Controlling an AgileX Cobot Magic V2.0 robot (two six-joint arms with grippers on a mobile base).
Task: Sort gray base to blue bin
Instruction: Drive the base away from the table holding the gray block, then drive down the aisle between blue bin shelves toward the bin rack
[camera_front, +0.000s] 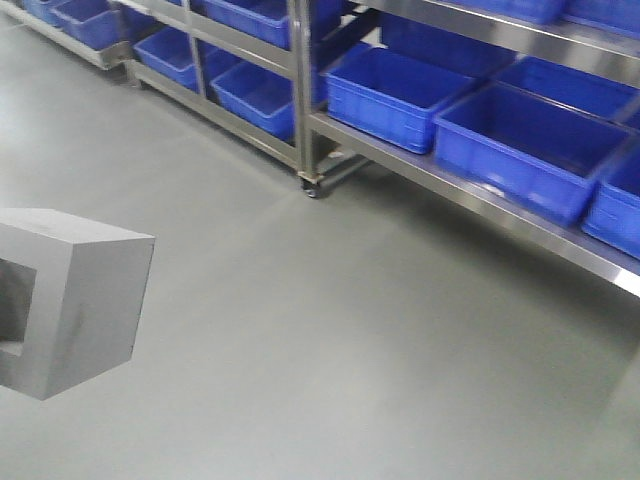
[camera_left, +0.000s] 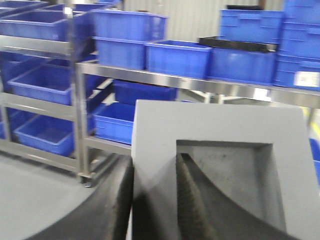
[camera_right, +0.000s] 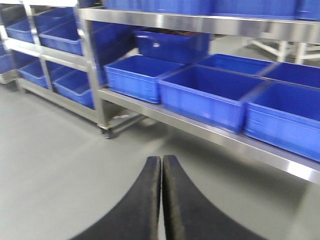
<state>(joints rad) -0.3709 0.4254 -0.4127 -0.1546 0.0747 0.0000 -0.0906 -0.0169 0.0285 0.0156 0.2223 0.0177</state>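
Observation:
The gray base (camera_left: 220, 125) fills the lower right of the left wrist view, its square recess facing the camera. My left gripper (camera_left: 154, 185) is shut on its left rim wall, one black finger outside and one ribbed finger (camera_left: 187, 200) inside the recess. In the front view the same gray base (camera_front: 75, 295) hangs in the air at the left edge, above the floor. My right gripper (camera_right: 161, 165) is shut and holds nothing, hovering over the floor. Blue bins (camera_front: 525, 150) line the steel shelves ahead; the nearest blue bin (camera_right: 205, 95) sits on the low shelf.
Steel shelving racks (camera_front: 300, 100) on castors run from far left to near right, with several blue bins on each level. A rack leg with a castor (camera_front: 312, 185) stands on the gray floor (camera_front: 300, 330). More stacked crates (camera_left: 250, 30) stand behind the shelf.

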